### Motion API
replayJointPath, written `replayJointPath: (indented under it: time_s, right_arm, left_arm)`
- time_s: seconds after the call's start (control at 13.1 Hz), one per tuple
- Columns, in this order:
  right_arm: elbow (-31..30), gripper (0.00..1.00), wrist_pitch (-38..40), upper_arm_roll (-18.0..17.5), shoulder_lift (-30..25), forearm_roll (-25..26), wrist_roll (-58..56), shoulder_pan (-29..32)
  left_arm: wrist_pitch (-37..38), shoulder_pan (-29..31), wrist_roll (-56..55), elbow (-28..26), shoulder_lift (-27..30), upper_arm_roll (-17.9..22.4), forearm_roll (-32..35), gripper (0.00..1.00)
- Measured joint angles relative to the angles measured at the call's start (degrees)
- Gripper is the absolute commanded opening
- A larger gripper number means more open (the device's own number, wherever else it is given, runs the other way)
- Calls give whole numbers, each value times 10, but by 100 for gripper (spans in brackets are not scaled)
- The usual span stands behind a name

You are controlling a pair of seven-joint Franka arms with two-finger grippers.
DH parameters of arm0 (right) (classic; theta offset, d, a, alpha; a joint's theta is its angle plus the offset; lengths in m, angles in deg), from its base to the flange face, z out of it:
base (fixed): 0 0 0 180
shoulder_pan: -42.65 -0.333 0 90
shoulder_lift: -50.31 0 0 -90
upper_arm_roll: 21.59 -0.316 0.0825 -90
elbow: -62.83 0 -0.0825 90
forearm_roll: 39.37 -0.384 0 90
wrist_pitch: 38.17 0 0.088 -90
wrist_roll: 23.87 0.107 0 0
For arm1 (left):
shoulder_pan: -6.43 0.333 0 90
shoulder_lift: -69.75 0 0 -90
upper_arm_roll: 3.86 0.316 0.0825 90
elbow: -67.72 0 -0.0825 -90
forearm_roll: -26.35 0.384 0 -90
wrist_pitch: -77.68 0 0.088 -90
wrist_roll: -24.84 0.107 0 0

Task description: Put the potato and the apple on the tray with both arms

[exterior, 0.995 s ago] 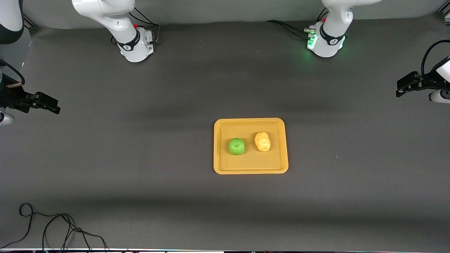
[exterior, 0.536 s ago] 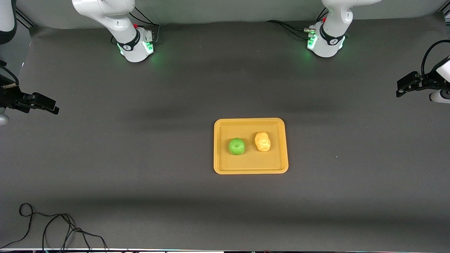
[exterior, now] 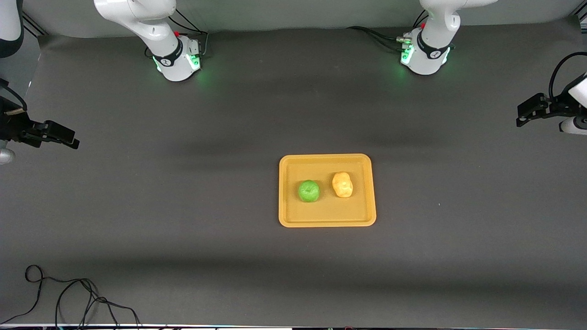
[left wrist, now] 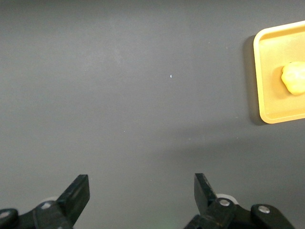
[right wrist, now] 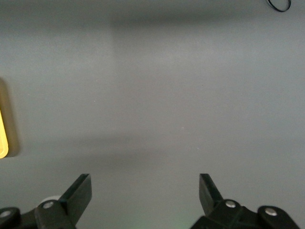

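Orange-yellow tray (exterior: 327, 222) at mid-bench, long edges running across the front camera's view. Inside its low rim, green apple (exterior: 309, 191) and yellow-tan potato (exterior: 342, 184) side by side, close but not touching: apple on the half toward the right arm's end, slightly nearer the front camera; potato on the half toward the left arm's end, presumably each set down from its own arm's side. Both pieces settled on the tray floor, clear of the rim, hence judged stable and the placing complete. Left gripper (exterior: 527, 112) parked over bare bench, well apart from the tray, jaws wide and empty. Right gripper (exterior: 60, 136) likewise over bare bench at its own end, well apart from the tray, jaws wide and empty, apparently withdrawn to leave the tray unobstructed.
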Motion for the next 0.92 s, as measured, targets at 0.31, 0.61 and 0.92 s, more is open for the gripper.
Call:
replayJointPath:
  time_s: [0.31, 0.61, 0.92]
  right_arm:
    - [0, 100, 4, 0, 0, 0, 0, 0]
    - [0, 100, 20, 0, 0, 0, 0, 0]
    - [1, 100, 20, 0, 0, 0, 0, 0]
  left_arm:
    - [-1, 0, 0, 0, 0, 0, 0, 99]
    - [-1, 0, 1, 0, 0, -1, 0, 99]
    - [-1, 0, 1, 0, 0, -2, 0, 99]
